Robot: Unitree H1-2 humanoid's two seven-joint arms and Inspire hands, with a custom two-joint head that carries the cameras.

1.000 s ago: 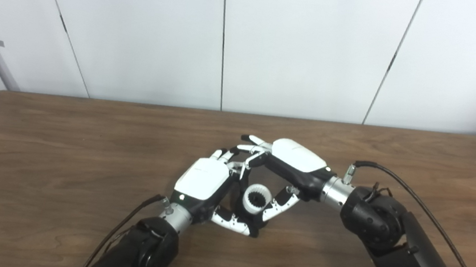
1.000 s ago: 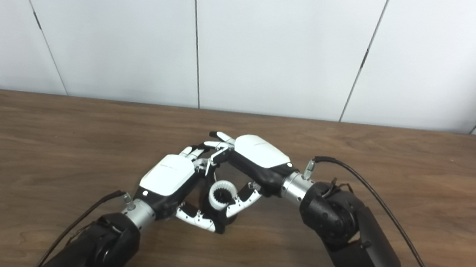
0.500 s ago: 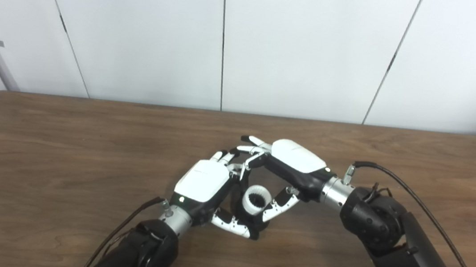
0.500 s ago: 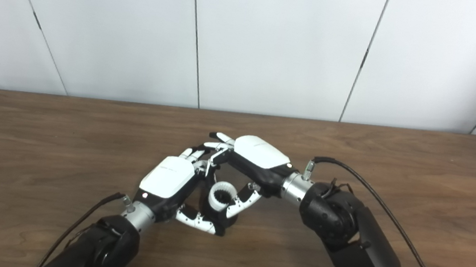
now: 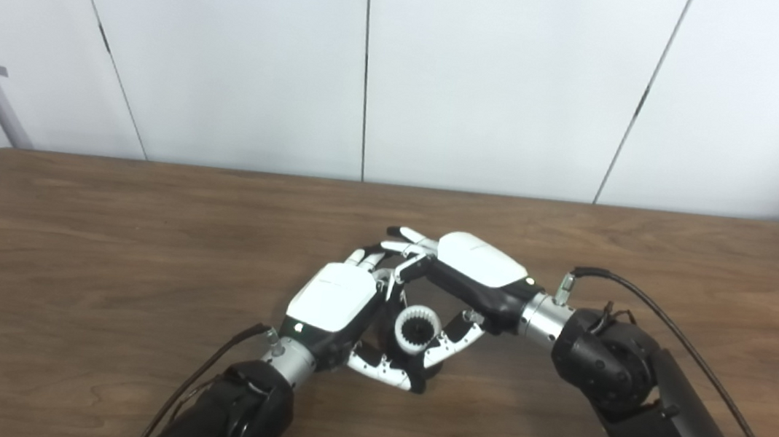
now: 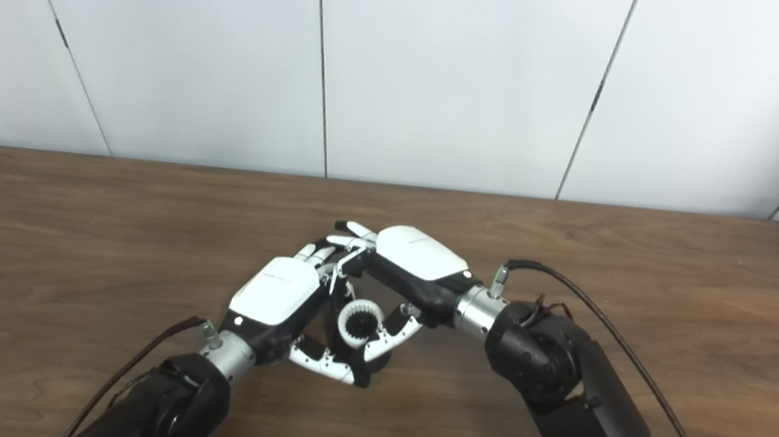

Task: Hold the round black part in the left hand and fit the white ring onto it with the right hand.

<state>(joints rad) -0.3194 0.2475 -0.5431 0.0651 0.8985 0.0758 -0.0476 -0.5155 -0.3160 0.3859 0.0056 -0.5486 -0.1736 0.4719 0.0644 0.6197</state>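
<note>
My left hand (image 5: pixel 332 301) is curled low over the table around the round black part (image 6: pixel 377 365). Some of that part shows through the white ring and below it; the rest is hidden by the ring and the fingers. The white ring (image 5: pixel 415 329), toothed on its inside, sits between the two hands, over the black part, opening facing up. My right hand (image 5: pixel 477 261) reaches in from the right, shut on the ring between thumb and fingers. Its fingertips overlap those of the left hand. Whether the ring is seated on the black part cannot be told.
The brown wooden table (image 5: pixel 102 230) runs wide on both sides of the hands. White wall panels stand behind its far edge. A black cable (image 5: pixel 652 292) arcs off the right wrist above the table.
The right hand has shifted a little left and toward me; the white ring has hardly moved. The left hand has barely moved.
</note>
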